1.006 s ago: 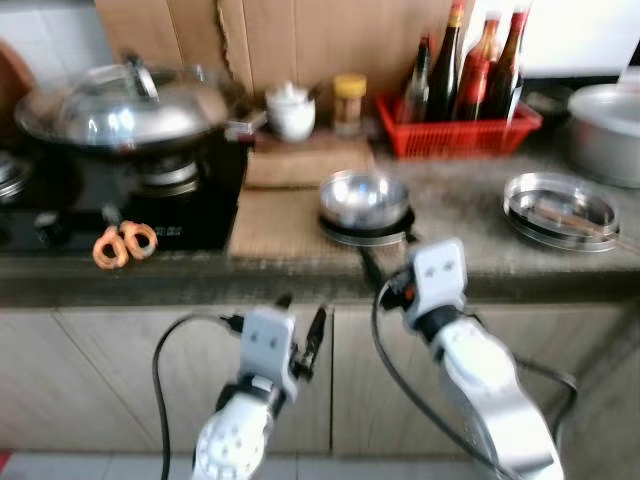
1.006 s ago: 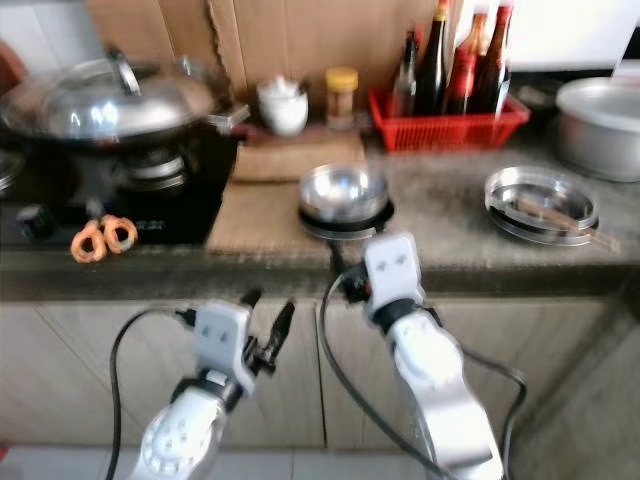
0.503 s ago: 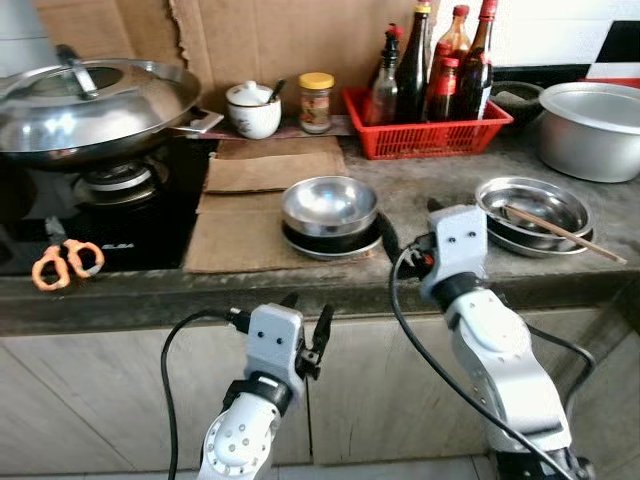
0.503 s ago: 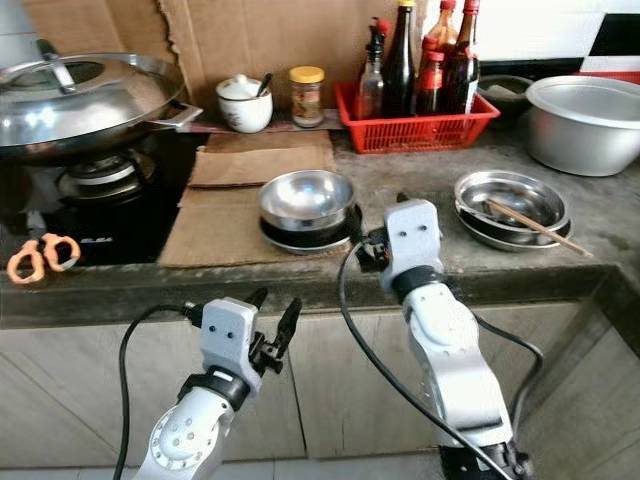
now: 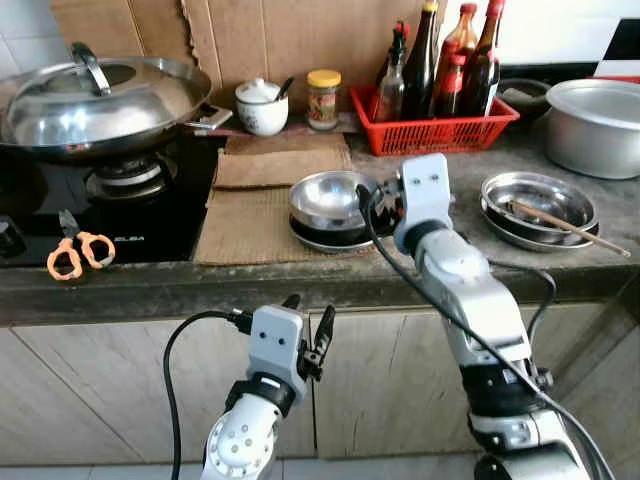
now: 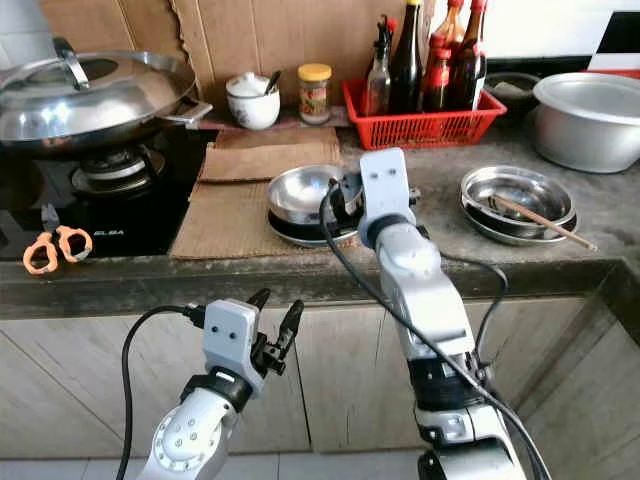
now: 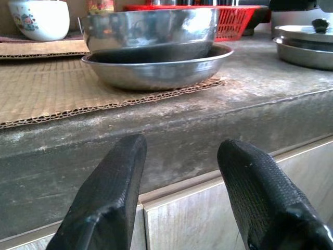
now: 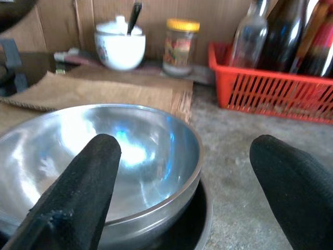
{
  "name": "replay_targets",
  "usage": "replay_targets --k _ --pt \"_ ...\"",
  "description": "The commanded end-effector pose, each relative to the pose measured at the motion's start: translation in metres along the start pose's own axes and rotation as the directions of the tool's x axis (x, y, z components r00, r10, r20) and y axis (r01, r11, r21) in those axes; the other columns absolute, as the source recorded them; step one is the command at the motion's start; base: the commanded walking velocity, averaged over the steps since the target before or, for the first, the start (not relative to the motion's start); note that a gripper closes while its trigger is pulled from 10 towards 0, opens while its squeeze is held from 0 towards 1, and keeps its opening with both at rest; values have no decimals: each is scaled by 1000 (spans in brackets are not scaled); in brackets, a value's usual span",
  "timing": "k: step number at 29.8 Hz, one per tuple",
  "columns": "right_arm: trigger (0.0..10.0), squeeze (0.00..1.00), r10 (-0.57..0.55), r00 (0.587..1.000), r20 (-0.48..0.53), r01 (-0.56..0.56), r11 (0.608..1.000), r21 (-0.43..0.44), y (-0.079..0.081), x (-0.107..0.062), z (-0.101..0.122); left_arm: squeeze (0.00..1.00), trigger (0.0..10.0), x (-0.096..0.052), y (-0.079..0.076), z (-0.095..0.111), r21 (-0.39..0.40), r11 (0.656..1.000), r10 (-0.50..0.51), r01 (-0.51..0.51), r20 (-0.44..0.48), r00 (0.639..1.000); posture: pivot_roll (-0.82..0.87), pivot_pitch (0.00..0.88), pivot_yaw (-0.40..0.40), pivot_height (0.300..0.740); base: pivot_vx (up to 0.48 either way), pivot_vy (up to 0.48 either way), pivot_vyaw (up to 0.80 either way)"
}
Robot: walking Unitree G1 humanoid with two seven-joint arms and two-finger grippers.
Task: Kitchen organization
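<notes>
Directly before the right end effector (image 8: 179,203) (fingers spread wide), steel bowl (image 8: 99,151) on its plate.

I am looking at a home kitchen: a worn stone counter (image 5: 470,255) runs above wooden cabinet doors (image 5: 110,390), with a black gas hob (image 5: 110,215) carrying a lidded steel wok (image 5: 95,100) on its burner. Along the back I see a red basket (image 5: 445,125) of sauce bottles (image 5: 425,60), a yellow-capped jar (image 5: 322,97), a white condiment pot (image 5: 262,107) and cardboard (image 5: 290,35) propped against the wall. Steel bowls (image 5: 330,205), a steel dish with chopsticks (image 5: 540,205), a large pot (image 5: 595,125) and orange-handled scissors (image 5: 78,252) lie about on the counter, some on flattened cardboard mats (image 5: 255,215).
</notes>
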State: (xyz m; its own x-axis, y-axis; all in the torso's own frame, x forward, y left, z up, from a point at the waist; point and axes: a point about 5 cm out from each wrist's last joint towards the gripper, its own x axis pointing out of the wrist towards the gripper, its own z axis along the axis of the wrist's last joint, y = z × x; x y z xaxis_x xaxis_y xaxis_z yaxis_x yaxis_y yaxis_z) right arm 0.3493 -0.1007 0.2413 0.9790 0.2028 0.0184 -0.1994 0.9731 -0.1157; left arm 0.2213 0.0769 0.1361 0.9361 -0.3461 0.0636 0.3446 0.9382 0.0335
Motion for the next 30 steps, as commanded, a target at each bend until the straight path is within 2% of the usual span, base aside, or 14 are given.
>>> replay_targets --k 1,4,6,9,16,20,30 --pt "10000 0 5 996 -88 -1 999 40 -8 9 5 0 10000 0 -1 -1 4 1000 4 -4 -10 1000 83 72 -25 740 0 0 0" --pt "10000 0 9 992 -129 1 997 83 -8 12 5 0 10000 0 -1 -1 4 1000 6 -6 -11 1000 83 74 -27 740 0 0 0" --pt "10000 0 7 986 -166 18 989 148 -10 17 10 0 10000 -2 -2 -1 14 1000 5 -5 31 999 83 74 -27 740 0 0 0" --pt "10000 0 9 982 -191 28 982 189 -12 24 19 0 10000 -3 -2 1 17 1000 4 -5 50 999 82 74 -28 740 0 0 0" --pt "10000 0 61 966 -252 7 965 261 -11 33 32 0 10000 -3 -2 -1 4 1000 4 -4 -10 1000 86 75 -32 740 0 0 0" --pt "10000 0 97 952 -290 -23 968 248 -5 35 37 0 10000 -2 -1 -3 5 1000 7 -7 -16 1000 84 74 -34 740 0 0 0" --pt "10000 0 180 909 -375 -101 970 222 13 34 34 0 10000 -1 -2 -4 4 1000 8 -8 -23 1000 82 72 -34 740 0 0 0"
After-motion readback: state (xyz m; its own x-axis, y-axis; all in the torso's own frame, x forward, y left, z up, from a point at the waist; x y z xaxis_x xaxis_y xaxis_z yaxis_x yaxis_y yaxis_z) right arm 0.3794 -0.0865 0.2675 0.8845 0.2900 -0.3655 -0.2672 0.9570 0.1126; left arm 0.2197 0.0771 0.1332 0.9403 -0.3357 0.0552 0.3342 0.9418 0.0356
